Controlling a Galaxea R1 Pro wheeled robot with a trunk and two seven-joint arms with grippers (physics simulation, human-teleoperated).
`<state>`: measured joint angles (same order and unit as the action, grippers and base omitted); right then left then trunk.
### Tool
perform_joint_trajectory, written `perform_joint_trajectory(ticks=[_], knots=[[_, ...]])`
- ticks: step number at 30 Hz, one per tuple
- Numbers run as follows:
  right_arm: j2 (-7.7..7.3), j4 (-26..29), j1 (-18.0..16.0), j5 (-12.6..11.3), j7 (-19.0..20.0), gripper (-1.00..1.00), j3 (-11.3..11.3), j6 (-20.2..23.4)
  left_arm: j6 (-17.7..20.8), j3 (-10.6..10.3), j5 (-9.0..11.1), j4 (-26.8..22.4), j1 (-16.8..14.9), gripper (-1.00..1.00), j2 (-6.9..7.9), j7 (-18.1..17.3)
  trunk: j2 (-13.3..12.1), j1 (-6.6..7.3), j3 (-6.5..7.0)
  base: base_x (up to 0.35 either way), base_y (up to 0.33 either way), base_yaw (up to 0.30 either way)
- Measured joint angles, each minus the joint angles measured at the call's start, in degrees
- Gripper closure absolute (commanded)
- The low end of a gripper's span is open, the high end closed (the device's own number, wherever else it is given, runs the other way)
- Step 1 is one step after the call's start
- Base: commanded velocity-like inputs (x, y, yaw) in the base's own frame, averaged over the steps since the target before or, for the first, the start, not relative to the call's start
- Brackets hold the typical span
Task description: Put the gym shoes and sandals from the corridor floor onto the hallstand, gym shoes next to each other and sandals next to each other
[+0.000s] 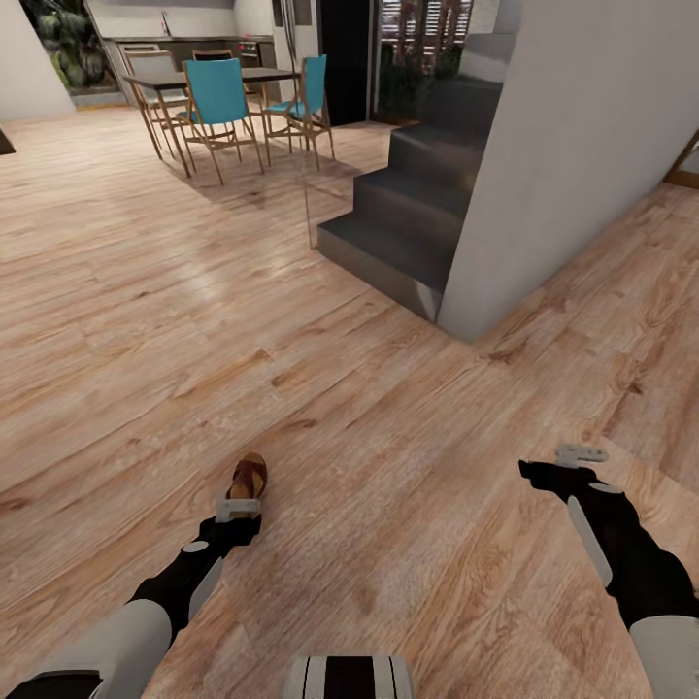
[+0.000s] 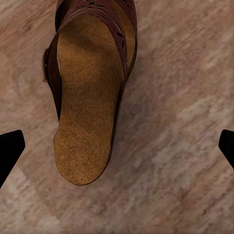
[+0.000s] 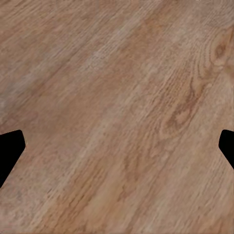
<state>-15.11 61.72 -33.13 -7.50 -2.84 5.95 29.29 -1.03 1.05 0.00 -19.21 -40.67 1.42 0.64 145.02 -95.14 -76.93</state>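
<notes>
- A single dark brown, leather-look open sandal (image 1: 249, 476) with a tan oval footbed lies flat on the light brown wood-grain plank corridor floor (image 1: 388, 466), well short of the dark grey staircase (image 1: 408, 204).
- The left gripper (image 1: 239, 509) hangs just at the near end of that sandal, on the side away from the staircase.
- In the left wrist view the sandal (image 2: 87, 92) lies lengthwise between the two black fingertips (image 2: 9, 148), which stand far apart at either edge; the jaws are spread wide and touch nothing.
- The right gripper (image 1: 581, 453) hovers over bare planks, well apart from the sandal and nearer the pale grey-white wall (image 1: 573, 146) that flanks the staircase.
- The right wrist view shows wood grain (image 3: 122, 117) between its widely parted black fingertips (image 3: 9, 146); it grips nothing.
- Beyond the staircase, far from the sandal, stand turquoise chairs with wooden legs (image 1: 218, 107) around a dark dining table (image 1: 209, 78).
</notes>
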Motion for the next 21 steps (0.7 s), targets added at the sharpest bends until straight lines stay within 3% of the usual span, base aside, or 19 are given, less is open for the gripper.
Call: perform_joint_trajectory(ticks=[9,21], knots=[[3.3,0.01,-0.07,-0.05,0.09,-1.0,-0.26,-2.0,-0.05,0.05,0.0,-0.05,0.0,-1.0,0.05,0.0,0.0,0.0,0.0,0.0,0.0,0.0],[4.83,-0.01,-0.07,0.0,0.13,-1.0,-2.31,-2.52,-0.04,0.0,-0.04,-0.06,0.0,-1.0,0.09,0.0,0.0,0.0,0.0,0.04,0.028,0.0]])
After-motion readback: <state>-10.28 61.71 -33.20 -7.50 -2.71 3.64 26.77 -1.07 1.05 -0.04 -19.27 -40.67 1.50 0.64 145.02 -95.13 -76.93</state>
